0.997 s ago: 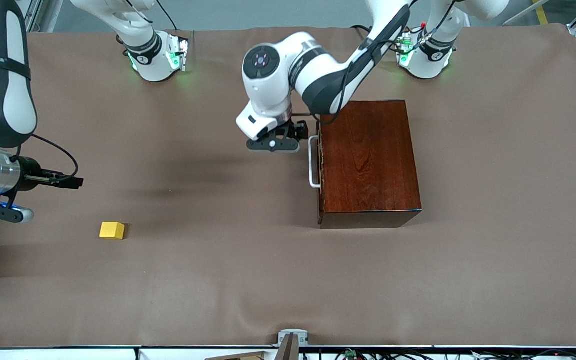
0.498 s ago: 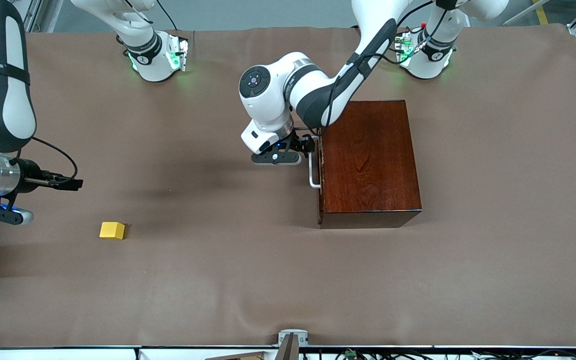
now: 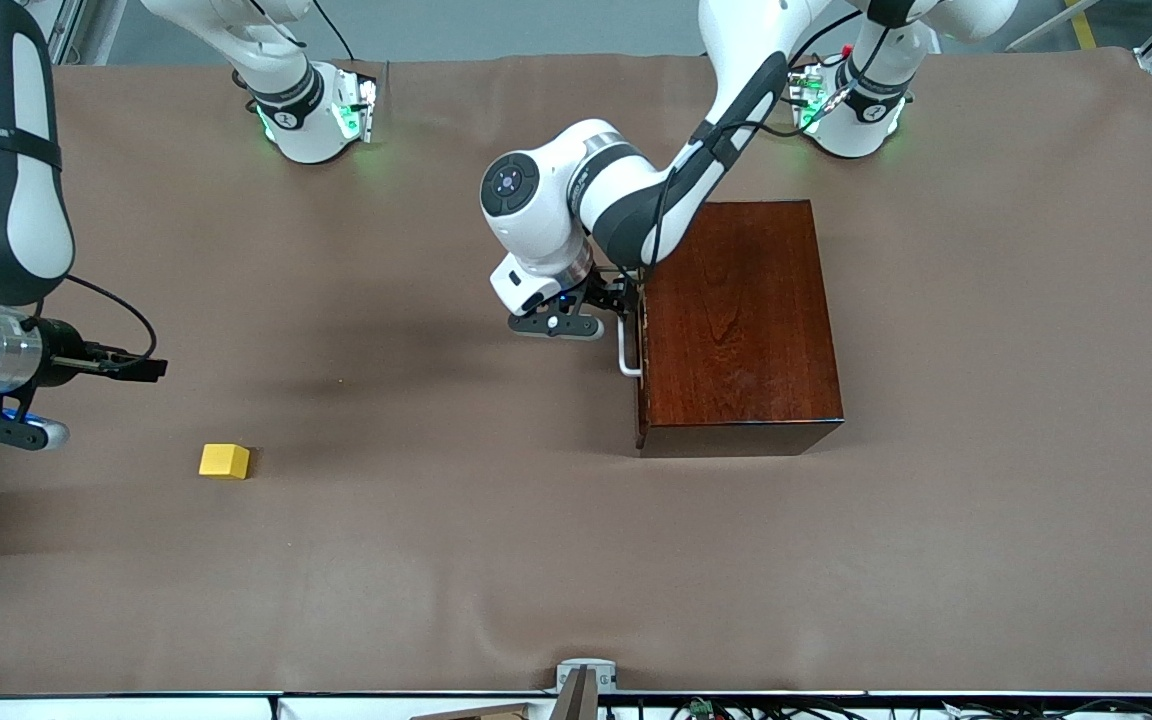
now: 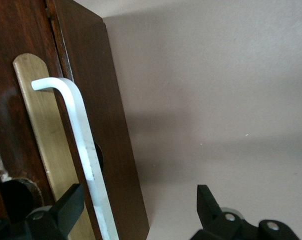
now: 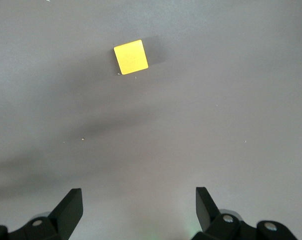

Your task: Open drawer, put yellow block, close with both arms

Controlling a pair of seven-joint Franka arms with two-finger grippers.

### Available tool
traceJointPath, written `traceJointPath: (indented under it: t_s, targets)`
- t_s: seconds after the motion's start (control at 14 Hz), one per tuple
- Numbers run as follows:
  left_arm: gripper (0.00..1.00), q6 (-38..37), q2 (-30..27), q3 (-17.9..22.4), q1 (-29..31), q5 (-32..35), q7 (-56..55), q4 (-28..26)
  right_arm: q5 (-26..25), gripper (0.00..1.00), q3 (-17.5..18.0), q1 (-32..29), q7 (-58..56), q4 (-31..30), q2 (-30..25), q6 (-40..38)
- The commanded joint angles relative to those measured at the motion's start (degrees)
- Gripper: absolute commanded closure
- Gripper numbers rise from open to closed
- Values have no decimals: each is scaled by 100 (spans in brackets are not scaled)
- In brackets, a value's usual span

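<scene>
Front view shows the left gripper (image 3: 624, 297) at the white handle (image 3: 625, 345) of the drawer (image 3: 641, 330), which sits shut in the dark mahogany box (image 3: 741, 320) toward the left arm's end of the surface (image 3: 576, 560). In the left wrist view its fingers (image 4: 66, 207) stand spread, one on each side of the handle bar, not yet clamped on it, so the step in hand looks like taking hold before the pull.

The yellow block (image 3: 224, 460) lies on the bare surface toward the right arm's end, well apart from the box and nearer to the front camera. The right gripper (image 5: 140, 210) waits above the surface near it, fingers released and holding nothing.

Risks, as I judge them: the handle is thin and smooth, so a grip taken off-centre could slide along the bar or slip off once the pull starts. One finger sits close to the brass plate (image 4: 43, 145) and the drawer front, and could scrape or jam there. The box is not visibly fixed, so a hard pull might drag it whole.

Hidden: the upper end of the handle is covered by the left gripper in the front view, its lower end is cut off in the wrist view, and the drawer's inside cannot be seen.
</scene>
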Motion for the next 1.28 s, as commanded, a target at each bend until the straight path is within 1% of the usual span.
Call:
traceJointPath:
  t_s: [0.0, 0.5, 0.85, 1.0, 1.21]
  targets:
    - [0, -113, 72, 27, -21, 120, 112, 67, 38, 0, 63, -101, -6, 93, 37, -14]
    - [0, 36, 195, 27, -39, 93, 33, 120, 38, 0, 63, -110, 3, 93, 37, -14]
    - [0, 562, 222, 80, -39, 67, -213, 129, 56, 0, 71, -110, 3, 102, 37, -14]
    - [0, 799, 274, 80, -56, 58, -362, 129, 213, 0, 63, -127, 3, 102, 37, -14]
    - [0, 1108, 318, 71, -74, 49, -494, 137, 293, 0, 63, -224, -6, 102, 81, 152]
